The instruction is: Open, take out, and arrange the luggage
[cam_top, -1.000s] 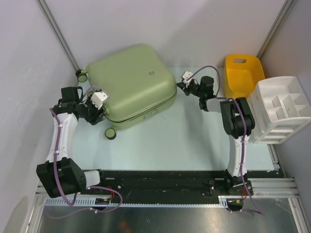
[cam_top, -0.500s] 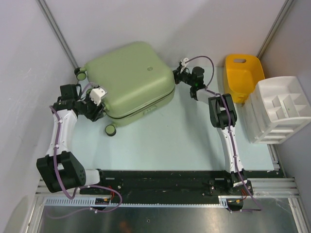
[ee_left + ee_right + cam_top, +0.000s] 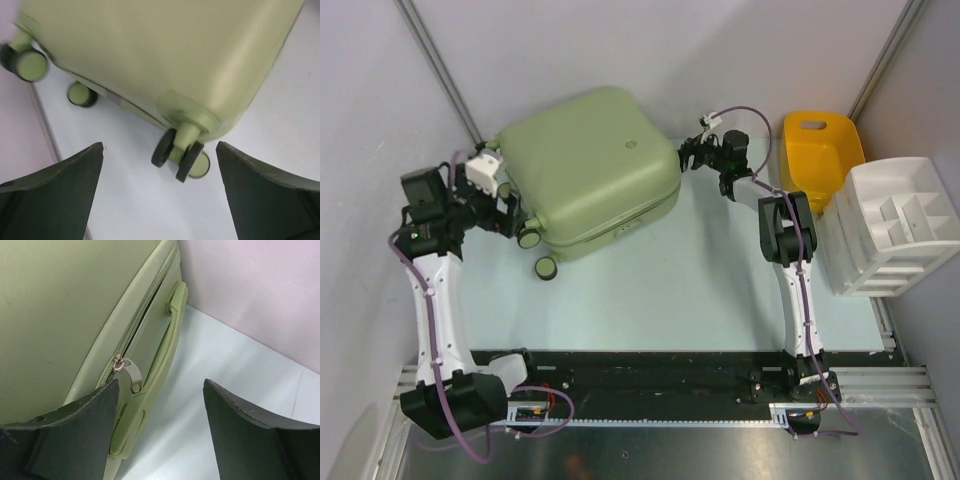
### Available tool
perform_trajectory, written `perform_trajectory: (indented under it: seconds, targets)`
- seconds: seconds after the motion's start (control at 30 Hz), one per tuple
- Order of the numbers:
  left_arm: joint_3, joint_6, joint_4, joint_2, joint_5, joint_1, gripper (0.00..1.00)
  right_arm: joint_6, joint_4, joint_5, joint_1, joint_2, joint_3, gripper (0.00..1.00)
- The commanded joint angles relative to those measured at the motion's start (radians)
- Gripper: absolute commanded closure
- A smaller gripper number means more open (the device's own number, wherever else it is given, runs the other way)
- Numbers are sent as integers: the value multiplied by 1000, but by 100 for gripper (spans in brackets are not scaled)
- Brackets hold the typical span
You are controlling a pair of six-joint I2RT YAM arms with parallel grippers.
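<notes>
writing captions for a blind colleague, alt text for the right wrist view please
Close-up of the pale green luggage edge: a metal zipper pull hangs beside the side handle. The open right tool grips nothing, its dark fingers framing the white table.

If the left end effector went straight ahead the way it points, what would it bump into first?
The left end effector would probably meet the luggage's double wheel first, though depth is unclear.

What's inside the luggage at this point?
Nothing inside shows. The luggage lies closed on the table, shell halves together, with the zipper pull hanging at its side seam. The shell covers whatever it holds.
</notes>
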Motion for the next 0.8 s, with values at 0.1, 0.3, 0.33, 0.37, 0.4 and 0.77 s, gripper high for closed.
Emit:
perform_trajectory:
  seconds: [0.1,0.3,0.33,0.37,0.4,0.77]
  targets:
    - [180,-466,101,92,23,49,0,78,-222,59,-19,-71,189,23]
    - [189,-736,251,256,61,82,0,199,-322,77,8,65,372,22]
    - [180,-757,307,276,75,82,0,217,-322,58,23,82,392,22]
    - [169,-791,337,288,82,83,0,229,-313,47,27,102,394,22]
    - [150,-805,363,299,87,82,0,264,-305,38,37,112,392,23]
    - [77,-860,452,442,179,85,0,422,-46,-266,138,-69,-115,36]
